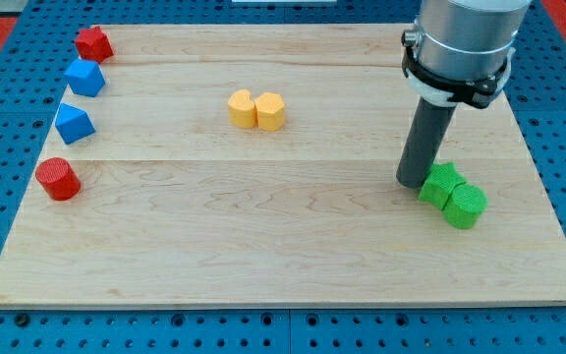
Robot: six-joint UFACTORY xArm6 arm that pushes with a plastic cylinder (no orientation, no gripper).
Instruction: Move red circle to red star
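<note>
The red circle [58,179] sits near the board's left edge, toward the view's lower left. The red star [93,43] sits at the board's top left corner. Two blue blocks lie between them along the left edge: one [84,77] just below the star, the other [73,123] above the circle. My tip [411,183] is far off on the view's right, touching or almost touching the left side of a green star-like block [441,184]. It is a long way from both red blocks.
A green round block [465,206] sits against the green star's lower right. Two yellow blocks [243,108] [270,111] touch each other at the upper middle. The wooden board [283,246] lies on a blue pegboard surface.
</note>
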